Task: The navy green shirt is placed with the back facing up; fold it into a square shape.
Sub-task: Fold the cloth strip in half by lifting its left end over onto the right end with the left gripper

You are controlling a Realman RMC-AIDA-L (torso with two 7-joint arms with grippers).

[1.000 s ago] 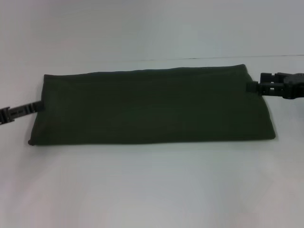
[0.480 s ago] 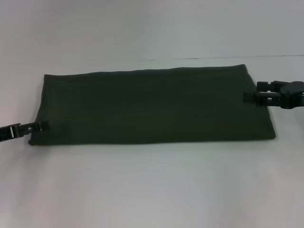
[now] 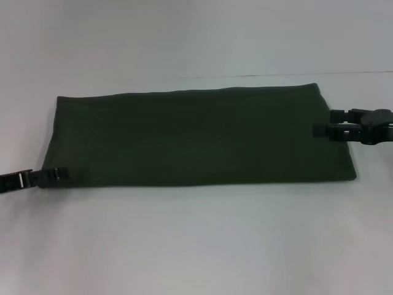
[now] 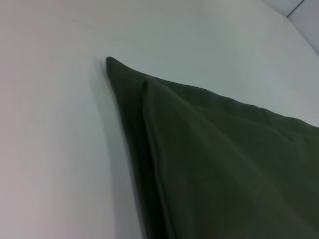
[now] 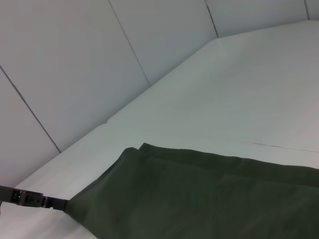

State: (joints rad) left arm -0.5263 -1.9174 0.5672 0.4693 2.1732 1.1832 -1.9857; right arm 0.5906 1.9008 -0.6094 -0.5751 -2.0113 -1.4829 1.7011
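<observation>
The navy green shirt (image 3: pixel 196 138) lies on the white table as a long, flat, dark olive band, folded lengthwise, with no lettering showing. My left gripper (image 3: pixel 56 176) is low at the shirt's near left corner, touching its edge. The right wrist view also shows it (image 5: pixel 60 203) at that corner of the shirt (image 5: pixel 199 199). My right gripper (image 3: pixel 324 122) is open at the middle of the shirt's right edge, with one finger (image 3: pixel 319 129) over the cloth. The left wrist view shows the shirt's layered folded corner (image 4: pixel 224 164) up close.
The white table (image 3: pixel 196 246) stretches wide in front of the shirt and behind it. Its far edge (image 3: pixel 276 75) meets a pale panelled wall (image 5: pixel 75 74). Nothing else lies on the table.
My left gripper has come down at the shirt's left end. My right gripper has shifted slightly nearer along the right edge. The shirt has not moved.
</observation>
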